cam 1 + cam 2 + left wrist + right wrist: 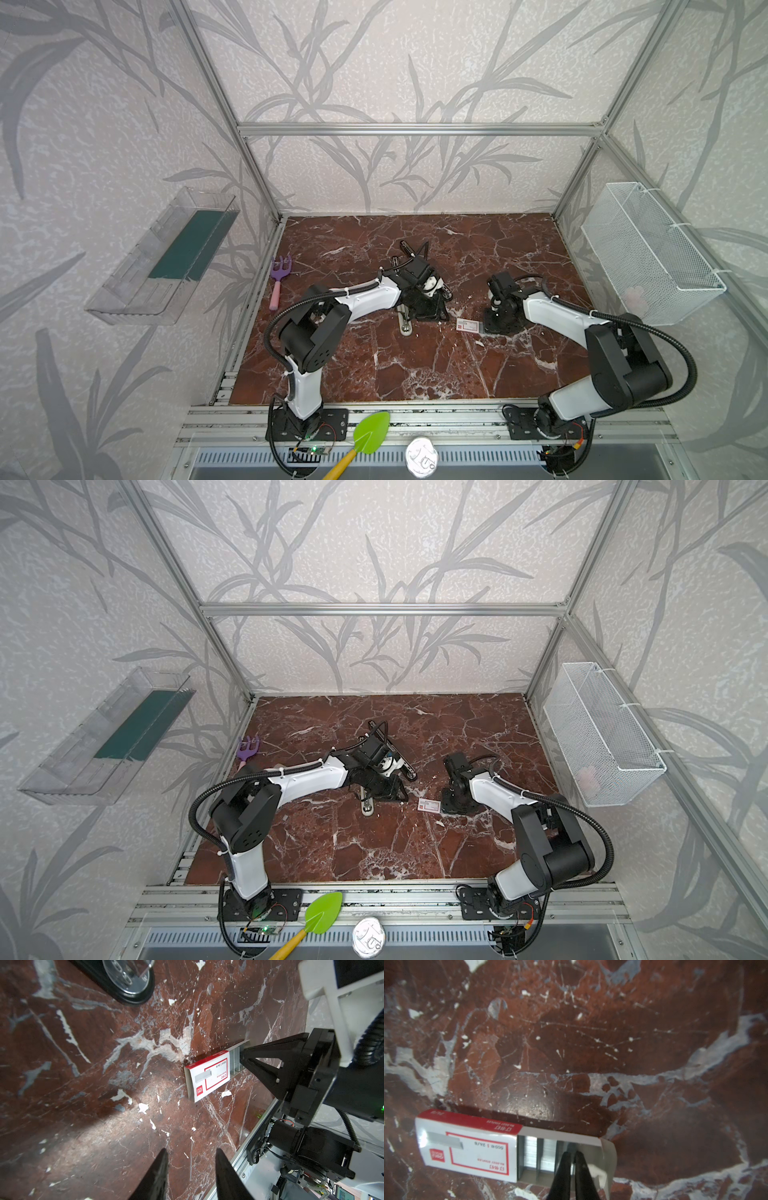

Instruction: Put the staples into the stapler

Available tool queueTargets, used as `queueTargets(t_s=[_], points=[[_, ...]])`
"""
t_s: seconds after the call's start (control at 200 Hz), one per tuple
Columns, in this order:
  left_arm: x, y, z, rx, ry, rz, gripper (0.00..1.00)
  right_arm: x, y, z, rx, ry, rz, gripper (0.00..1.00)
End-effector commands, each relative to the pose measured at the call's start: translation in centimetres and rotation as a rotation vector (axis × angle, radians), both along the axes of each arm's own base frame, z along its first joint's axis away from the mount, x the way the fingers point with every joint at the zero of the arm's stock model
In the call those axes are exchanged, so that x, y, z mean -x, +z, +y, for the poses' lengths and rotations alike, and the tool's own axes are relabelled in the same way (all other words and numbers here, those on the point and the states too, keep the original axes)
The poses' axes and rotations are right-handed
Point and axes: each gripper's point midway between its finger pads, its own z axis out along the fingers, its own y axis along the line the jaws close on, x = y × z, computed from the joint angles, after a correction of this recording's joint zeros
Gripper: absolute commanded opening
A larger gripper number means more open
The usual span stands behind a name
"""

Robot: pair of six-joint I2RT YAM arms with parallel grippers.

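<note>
Right gripper (572,1154): tips down in the open end of the box (471,1147), jaws pressed almost together on a thin silver sliver. I judge it has pinched a strip of staples (530,1153); blur leaves some doubt.

Left gripper (191,1150): spread, nothing between the jaws, over the table (415,365) next to the stapler (402,762).

Stapler: mid-table, partly hidden under the left wrist. Long axis slants far-left to near-right in both top views.

Box: flat on the table between the two grippers, long axis left-right, drawer end toward the right arm.

Key relation: the stapler lies left of the right gripper, beyond the box; the left arm is nearer it.

Next, as I read it: lift the strip, carry it left, line it up with the stapler's long axis.
</note>
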Motion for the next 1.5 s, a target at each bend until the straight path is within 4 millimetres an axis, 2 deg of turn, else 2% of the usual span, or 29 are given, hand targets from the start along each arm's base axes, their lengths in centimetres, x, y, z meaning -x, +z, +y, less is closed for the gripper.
queueTargets(t_s=[0.0, 0.21, 0.315, 0.485, 0.675, 0.8, 0.985, 1.075, 1.165, 1.315, 1.415, 1.495], points=[[-0.2, 1.3, 0.6, 0.008, 0.017, -0.031, 0.39, -0.7, 0.2, 0.0, 0.009, -0.011, -0.011, 0.08], [-0.4, 2.2, 1.0, 0.016, 0.033, -0.052, 0.39, -0.5, 0.2, -0.2, 0.019, -0.016, -0.007, 0.00], [-0.7, 2.9, 1.4, 0.020, 0.049, -0.069, 0.40, -0.5, 0.8, -0.4, 0.020, -0.019, -0.022, 0.00], [-1.7, 4.9, 2.0, 0.055, 0.094, -0.122, 0.40, -0.9, 3.1, -0.5, 0.008, -0.026, -0.087, 0.00], [-3.0, 8.8, 2.8, 0.185, 0.143, -0.181, 0.49, -1.5, 6.1, 0.0, -0.052, -0.023, -0.173, 0.00], [-3.9, 12.5, 3.7, 0.408, 0.196, -0.195, 0.53, -2.5, 9.1, 3.1, -0.237, 0.039, -0.272, 0.00], [-4.1, 17.0, 6.4, 0.617, 0.237, -0.302, 0.55, -4.1, 14.6, 10.4, -0.595, 0.206, -0.393, 0.00], [-3.8, 19.0, 7.6, 0.690, 0.238, -0.348, 0.58, -4.0, 17.0, 14.1, -0.726, 0.320, -0.422, 0.00], [-3.2, 20.8, 8.4, 0.756, 0.219, -0.379, 0.58, -3.7, 19.7, 17.0, -0.908, 0.401, -0.447, 0.00], [-1.7, 22.4, 8.8, 0.832, 0.167, -0.397, 0.53, -3.0, 23.5, 19.4, -1.129, 0.481, -0.467, 0.00], [-1.0, 23.2, 9.1, 0.862, 0.143, -0.403, 0.51, -2.4, 25.3, 20.2, -1.229, 0.527, -0.467, 0.00], [-0.9, 23.2, 9.6, 0.860, 0.151, -0.412, 0.53, -1.9, 26.4, 20.4, -1.298, 0.551, -0.459, 0.00]])
